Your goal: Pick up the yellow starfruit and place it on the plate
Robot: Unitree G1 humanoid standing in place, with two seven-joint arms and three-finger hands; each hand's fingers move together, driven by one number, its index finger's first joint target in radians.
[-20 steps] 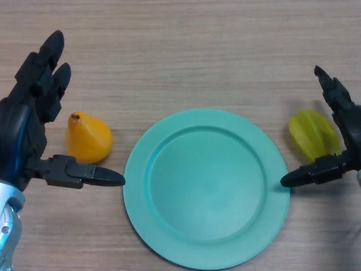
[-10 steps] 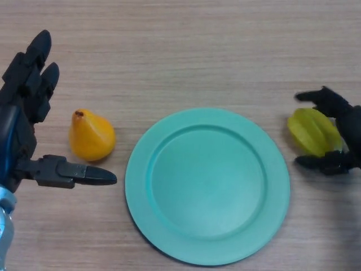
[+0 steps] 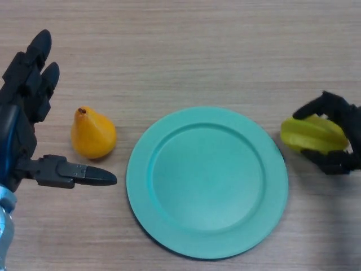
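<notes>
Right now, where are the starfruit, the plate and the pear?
starfruit point(image 3: 312, 134): head view, on its yellow-green upper face.
plate point(image 3: 144, 169): head view, on its bare left rim.
pear point(image 3: 94, 137): head view, on its wide orange body.

Black blocky left hand point(image 3: 22, 121), silver wrist

Pale wood-grain table point(image 3: 186, 51) under even light
</notes>
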